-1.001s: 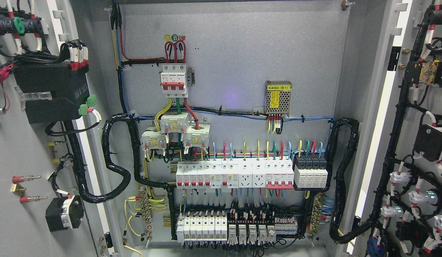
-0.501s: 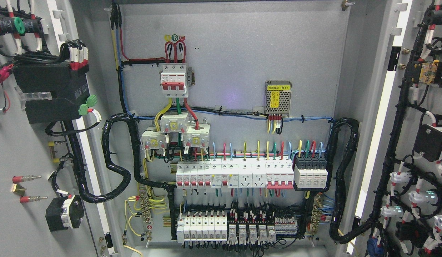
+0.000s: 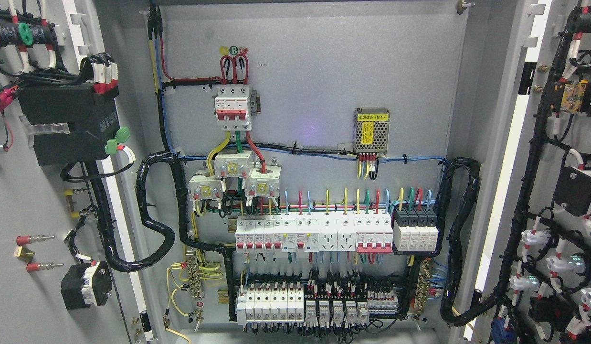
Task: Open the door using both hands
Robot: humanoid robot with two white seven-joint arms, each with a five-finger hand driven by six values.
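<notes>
A grey electrical cabinet fills the head view with both doors swung wide. The left door (image 3: pixel 18 200) shows its inner face at the picture's left, carrying a black box (image 3: pixel 68 122) and wiring. The right door (image 3: pixel 520 143) stands open at the picture's right, lined with black cable bundles and indicator parts (image 3: pixel 563 267). Between them the back panel (image 3: pixel 324 86) holds a red-and-white main breaker (image 3: pixel 233 107), rows of white breakers (image 3: pixel 314 234) and terminal blocks (image 3: pixel 319 306). Neither hand nor arm appears anywhere in the picture.
A small mesh-covered power supply (image 3: pixel 372 130) is mounted right of centre. Thick black corrugated cable looms (image 3: pixel 157 215) run from each door into the cabinet. Loose yellow-green earth wires (image 3: pixel 181 286) hang at the lower left.
</notes>
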